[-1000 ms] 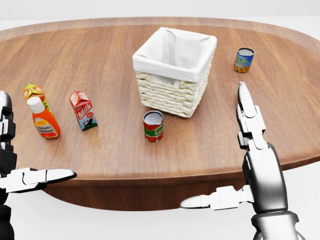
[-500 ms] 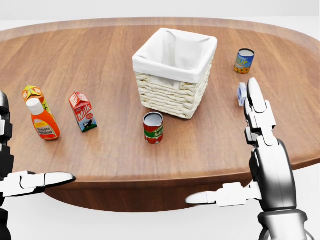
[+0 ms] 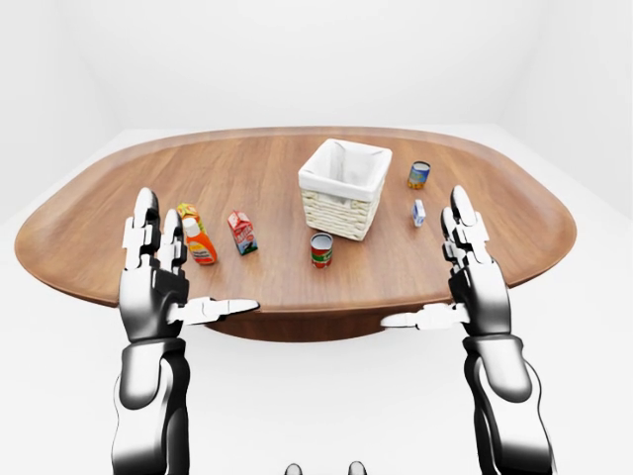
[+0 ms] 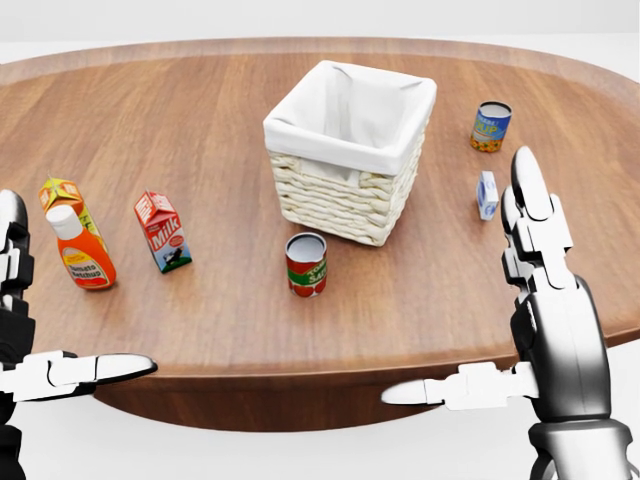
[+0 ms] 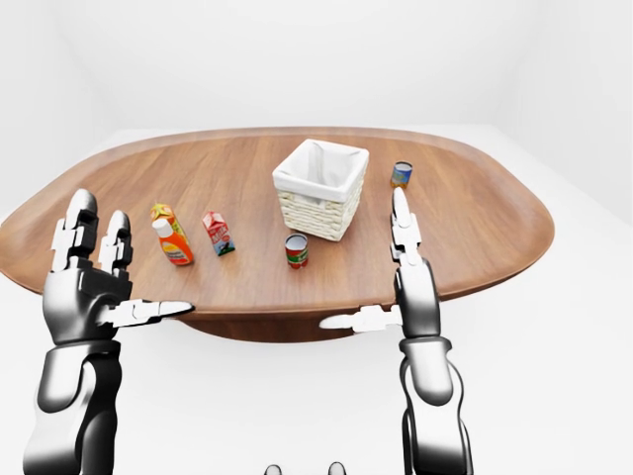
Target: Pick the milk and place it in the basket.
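On the wooden table (image 4: 220, 90) the milk (image 4: 163, 232) stands upright, left of the basket (image 4: 345, 150) (ketchup bottle (image 4: 80, 250) beside it); left hand (image 3: 158, 287) and right hand (image 3: 475, 282) hover with fingers spread, holding nothing

Red-and-white milk carton (image 4: 163, 231), cream woven basket (image 4: 340, 195)

On the table (image 4: 230, 110), the milk (image 4: 163, 232) stands left of the basket (image 4: 348, 150), apparently beside a bottle (image 4: 80, 252)
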`<state>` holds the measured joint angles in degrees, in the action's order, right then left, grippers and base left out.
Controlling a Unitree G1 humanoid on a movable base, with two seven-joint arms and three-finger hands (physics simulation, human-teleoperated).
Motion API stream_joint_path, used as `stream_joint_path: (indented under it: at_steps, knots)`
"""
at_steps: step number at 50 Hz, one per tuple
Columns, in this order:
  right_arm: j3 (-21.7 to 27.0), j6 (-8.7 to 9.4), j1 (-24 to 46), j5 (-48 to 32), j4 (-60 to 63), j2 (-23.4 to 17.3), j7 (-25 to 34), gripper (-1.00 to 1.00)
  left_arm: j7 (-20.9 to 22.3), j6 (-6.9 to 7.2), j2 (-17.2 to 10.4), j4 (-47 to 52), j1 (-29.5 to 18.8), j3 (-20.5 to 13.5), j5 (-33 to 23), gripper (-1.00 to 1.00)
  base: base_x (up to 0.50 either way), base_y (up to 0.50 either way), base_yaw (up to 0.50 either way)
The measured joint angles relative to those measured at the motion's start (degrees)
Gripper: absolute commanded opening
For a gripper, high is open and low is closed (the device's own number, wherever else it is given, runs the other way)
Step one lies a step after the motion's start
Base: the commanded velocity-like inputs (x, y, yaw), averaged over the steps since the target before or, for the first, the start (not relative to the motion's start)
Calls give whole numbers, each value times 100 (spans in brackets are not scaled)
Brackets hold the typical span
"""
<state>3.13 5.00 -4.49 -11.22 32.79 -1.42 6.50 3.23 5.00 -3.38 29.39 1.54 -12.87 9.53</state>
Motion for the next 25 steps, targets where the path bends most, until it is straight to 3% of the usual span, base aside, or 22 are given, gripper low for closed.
stream_joint_path:
  at_steps: [12, 25]
  knots:
    - [-25, 0, 12, -5, -13, -3, -6, 100, 21, 0, 8, -43, -1, 18, -21, 100, 32, -2, 0]
    - [-39, 0, -3, -2, -19, 0, 11, 100, 24, 0, 21, -97, 17, 56, -74, 100, 50, 0, 0]
